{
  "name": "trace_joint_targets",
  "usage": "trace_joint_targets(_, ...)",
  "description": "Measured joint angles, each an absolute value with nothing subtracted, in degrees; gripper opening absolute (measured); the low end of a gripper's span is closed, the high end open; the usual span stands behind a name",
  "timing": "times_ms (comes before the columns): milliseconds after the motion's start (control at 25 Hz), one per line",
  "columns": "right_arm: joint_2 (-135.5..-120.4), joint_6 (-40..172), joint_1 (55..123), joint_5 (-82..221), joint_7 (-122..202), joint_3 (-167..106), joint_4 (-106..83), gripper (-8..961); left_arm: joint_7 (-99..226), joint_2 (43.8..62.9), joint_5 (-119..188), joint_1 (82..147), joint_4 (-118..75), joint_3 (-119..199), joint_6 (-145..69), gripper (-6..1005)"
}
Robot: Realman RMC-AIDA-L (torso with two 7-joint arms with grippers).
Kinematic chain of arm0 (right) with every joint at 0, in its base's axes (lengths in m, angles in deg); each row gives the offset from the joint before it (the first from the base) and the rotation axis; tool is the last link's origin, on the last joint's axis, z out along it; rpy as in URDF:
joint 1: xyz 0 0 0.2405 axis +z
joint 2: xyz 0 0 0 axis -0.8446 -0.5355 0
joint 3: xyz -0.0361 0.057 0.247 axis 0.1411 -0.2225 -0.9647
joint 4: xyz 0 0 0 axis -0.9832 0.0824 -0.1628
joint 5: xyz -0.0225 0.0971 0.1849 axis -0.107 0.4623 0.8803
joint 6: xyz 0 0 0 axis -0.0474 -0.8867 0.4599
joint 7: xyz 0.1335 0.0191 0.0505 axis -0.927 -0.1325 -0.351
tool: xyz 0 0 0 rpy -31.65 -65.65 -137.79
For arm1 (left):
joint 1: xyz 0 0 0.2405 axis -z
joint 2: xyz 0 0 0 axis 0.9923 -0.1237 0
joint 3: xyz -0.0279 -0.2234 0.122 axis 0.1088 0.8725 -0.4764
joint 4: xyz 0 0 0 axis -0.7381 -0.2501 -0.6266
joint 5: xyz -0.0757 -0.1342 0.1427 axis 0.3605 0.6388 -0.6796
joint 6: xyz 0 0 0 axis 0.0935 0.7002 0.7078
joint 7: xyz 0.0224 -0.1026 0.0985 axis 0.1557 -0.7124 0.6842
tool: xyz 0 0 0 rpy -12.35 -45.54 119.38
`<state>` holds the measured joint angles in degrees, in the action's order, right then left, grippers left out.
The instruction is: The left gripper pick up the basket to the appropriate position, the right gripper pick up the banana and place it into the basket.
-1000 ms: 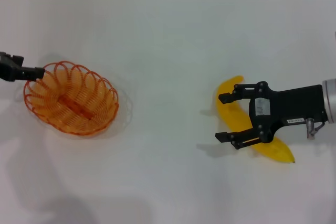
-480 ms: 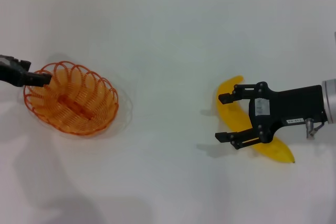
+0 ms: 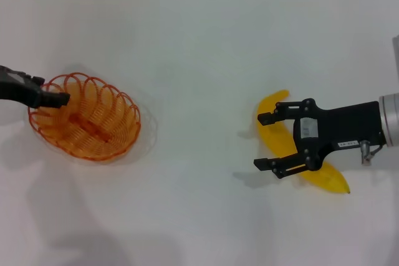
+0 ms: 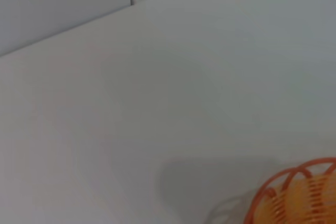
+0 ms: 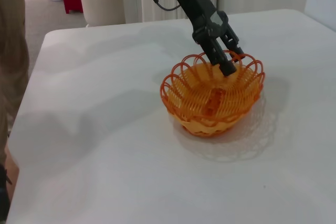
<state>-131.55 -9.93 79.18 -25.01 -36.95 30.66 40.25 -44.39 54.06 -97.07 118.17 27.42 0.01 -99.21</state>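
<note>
Orange basket (image 3: 84, 116), left end effector (image 5: 230, 62) open at rim, right end effector (image 3: 267, 141) open over banana (image 3: 283, 144)

White label on the right claw (image 3: 268, 140), print too small to read, no other legible text

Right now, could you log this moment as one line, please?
left gripper: at basket rim | right gripper: open over banana | banana: on table

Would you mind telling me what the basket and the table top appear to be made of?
The basket looks like translucent orange plastic or coated wire: thin glossy loops you can see through, casting a lacy shadow. The table looks like smooth matte white laminate or painted board, showing only soft shadows; which exactly cannot be told.
</note>
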Motion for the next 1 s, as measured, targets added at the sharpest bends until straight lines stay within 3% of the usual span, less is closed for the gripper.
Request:
trace_joint_targets(200,-131.55,-9.9,79.7,-25.1,-36.9,30.7,39.2,875,-44.2,54.61,-98.2,118.6,26.7,-0.1,-98.3,721)
trace_joint_targets(760,-131.55,-9.8,80.8,-26.5,-37.3,30.1,37.6,872,-42.8,54.62,-97.6,118.7,25.9,0.5,-97.7,598)
trace_joint_targets(1000,-131.55,-9.1,80.7,-26.5,-37.6,30.0,37.4,871,-42.8,54.52,-97.7,118.6,25.9,0.2,-97.7,461)
